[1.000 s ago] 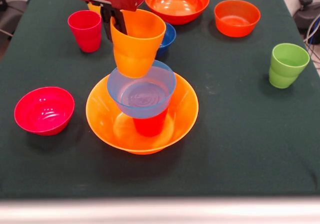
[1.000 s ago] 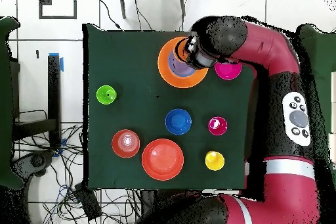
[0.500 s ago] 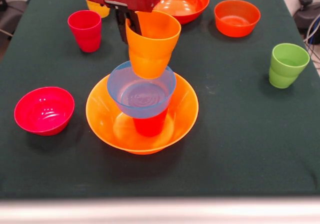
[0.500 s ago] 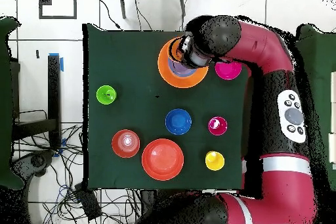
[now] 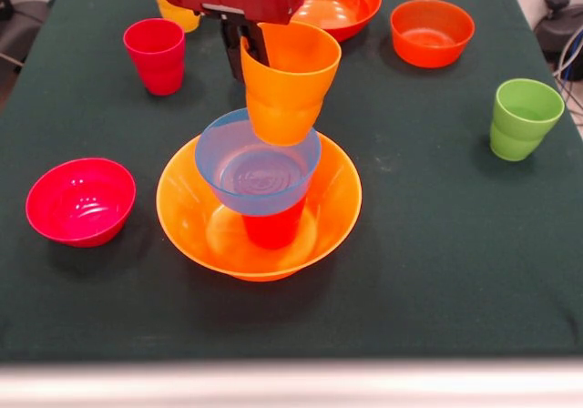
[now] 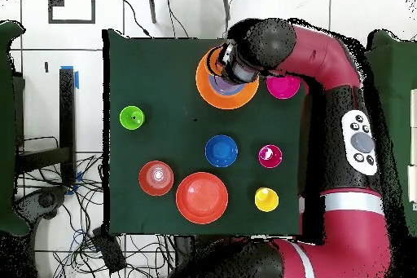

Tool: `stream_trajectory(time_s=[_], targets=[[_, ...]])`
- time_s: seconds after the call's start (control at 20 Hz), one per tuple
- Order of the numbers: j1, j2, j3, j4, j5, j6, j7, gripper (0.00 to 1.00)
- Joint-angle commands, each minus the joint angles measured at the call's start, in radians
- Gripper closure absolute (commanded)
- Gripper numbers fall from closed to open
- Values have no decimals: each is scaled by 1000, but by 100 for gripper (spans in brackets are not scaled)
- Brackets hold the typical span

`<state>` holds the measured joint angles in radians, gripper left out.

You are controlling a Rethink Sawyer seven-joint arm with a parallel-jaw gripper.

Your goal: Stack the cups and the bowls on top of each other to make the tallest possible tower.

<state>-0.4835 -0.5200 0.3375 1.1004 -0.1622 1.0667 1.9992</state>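
My gripper (image 5: 246, 51) is shut on the rim of the orange cup (image 5: 287, 85) and holds it upright, slightly tilted, just above the light blue bowl (image 5: 258, 167). That bowl sits on an upright red-orange cup (image 5: 271, 230), which stands in the large orange bowl (image 5: 191, 212). In the overhead view the arm covers part of this tower; the orange bowl's rim (image 6: 205, 87) shows. Loose on the table are a crimson cup (image 5: 155, 55), a yellow cup (image 5: 171, 12), a green cup (image 5: 524, 117), a magenta bowl (image 5: 80, 200), a large red-orange bowl (image 5: 337, 3) and an orange-red bowl (image 5: 432, 32).
The dark blue bowl (image 6: 221, 150) shows only in the overhead view, mid-table; the held cup hides it in the front view. The green cloth table (image 5: 437, 271) ends at a pale front edge. Cables lie on the floor around the table.
My gripper has carried the orange cup to the right in the front view, closer over the light blue bowl. The other cups and bowls have not moved.
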Motion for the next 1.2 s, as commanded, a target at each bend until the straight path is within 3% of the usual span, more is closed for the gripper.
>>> stream_trajectory(time_s=[0.05, 1.2], targets=[[-5, 34, 64, 64, -87, -32, -247, 100], [1, 64, 58, 19, -118, -43, -245, 100]])
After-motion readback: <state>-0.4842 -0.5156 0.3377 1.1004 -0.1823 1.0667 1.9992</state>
